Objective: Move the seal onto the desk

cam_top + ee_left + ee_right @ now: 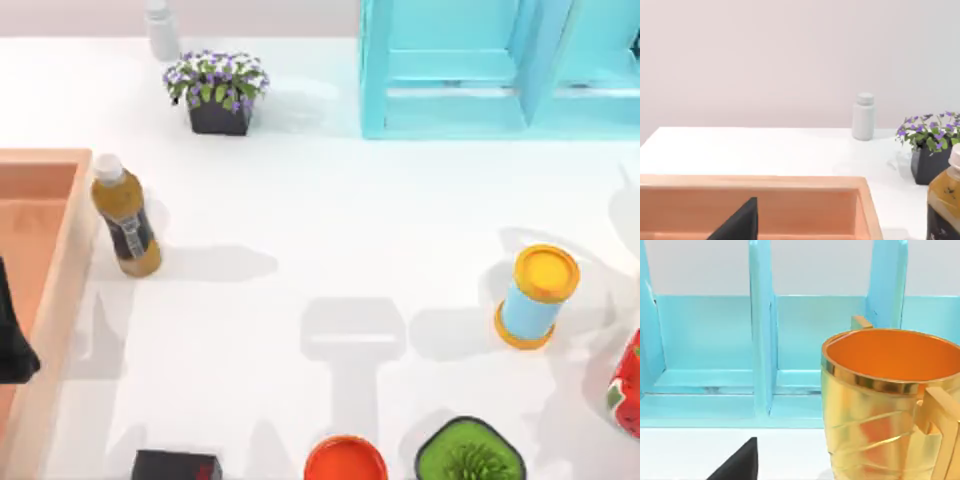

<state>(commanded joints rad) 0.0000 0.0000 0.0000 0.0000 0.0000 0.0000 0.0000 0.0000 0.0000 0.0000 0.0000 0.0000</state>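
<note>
From above, you are looking at the matte white desk (330, 220), with the left gripper (14, 342) hanging dark over the tan wooden tray (62, 270); its grip, and where the seal is lying, cannot be told. An amber bottle (126, 218) is standing just beside the tray. The left wrist view is showing a white jar (863, 116) and potted flowers (932, 145). The right wrist view is facing a glossy gold cup (880, 405) before the turquoise shelf (760, 335).

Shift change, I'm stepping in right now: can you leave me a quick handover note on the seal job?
Left gripper is over the wooden tray at the table's left.
Right gripper faces a gold cup and the turquoise shelf.
The desk carries a bottle and a can.
Seal not yet on the desk. To do: find it, set it there.
</note>
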